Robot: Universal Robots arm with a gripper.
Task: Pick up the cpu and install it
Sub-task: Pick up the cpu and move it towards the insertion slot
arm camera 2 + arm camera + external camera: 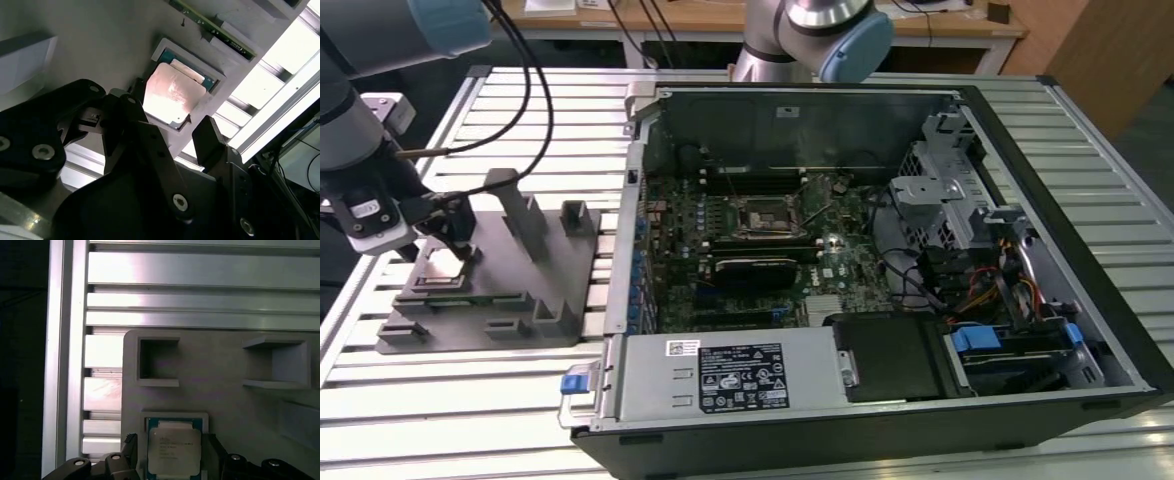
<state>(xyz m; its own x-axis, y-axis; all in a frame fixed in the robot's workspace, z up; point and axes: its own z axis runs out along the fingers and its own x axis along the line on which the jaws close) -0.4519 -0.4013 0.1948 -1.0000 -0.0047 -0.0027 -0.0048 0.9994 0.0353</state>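
On the exterior view's left, a grey fixture [520,305] sits on the slatted worktop [467,400]. The cpu [443,268] lies flat in its shallow square pocket, metal lid up, and it is so nearly square that no long side stands out. The claw [451,246] hangs over it, spread, with fingers [210,137] flanking the chip. Rightward, the opened computer case [1047,190] holds the motherboard [847,265] and its socket [761,216].
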